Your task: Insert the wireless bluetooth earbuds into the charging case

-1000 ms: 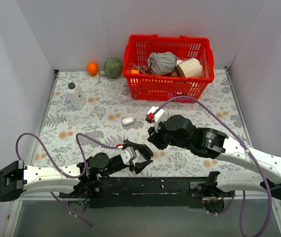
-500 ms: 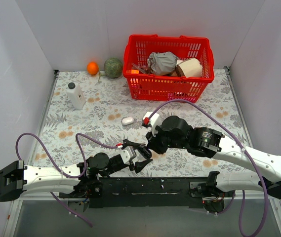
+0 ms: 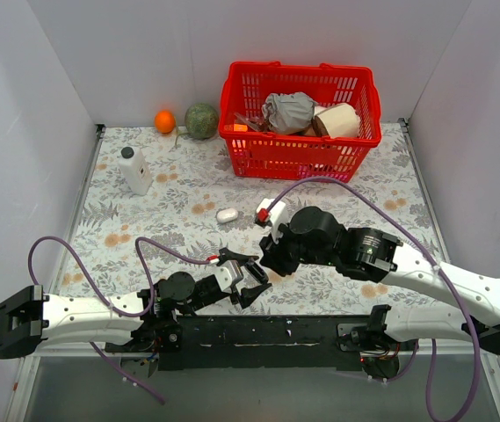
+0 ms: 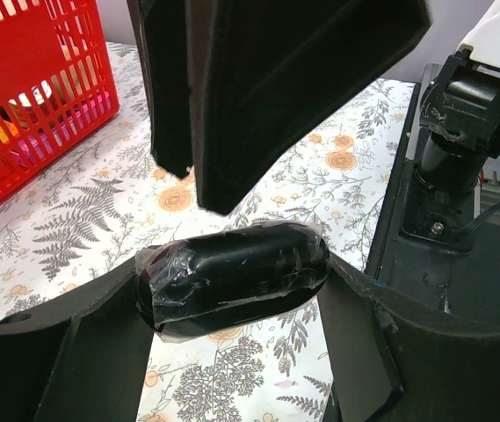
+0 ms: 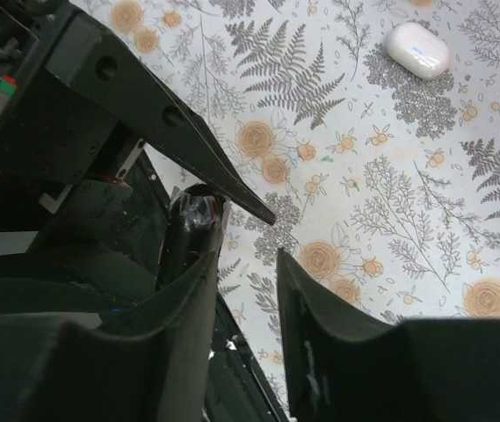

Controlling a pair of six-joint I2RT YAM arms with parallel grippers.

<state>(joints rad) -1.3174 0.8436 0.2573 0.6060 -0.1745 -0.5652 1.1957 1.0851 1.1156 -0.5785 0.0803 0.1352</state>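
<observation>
One case point(image 3: 227, 214), one black oval point(image 4: 232, 277), one basket point(image 3: 293, 159), one bottle point(image 3: 134, 171).

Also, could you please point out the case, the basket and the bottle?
case point(image 3: 227, 214), top view, middle of its white shell.
basket point(image 3: 295, 156), top view, its front wall.
bottle point(image 3: 136, 174), top view, its white body.

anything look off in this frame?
Yes. The black oval object clamped in the left gripper is wrapped in wrinkled clear film, which looks odd for something being handled. The white charging case lies with its lid shut on the table, apart from that gripper.
</observation>
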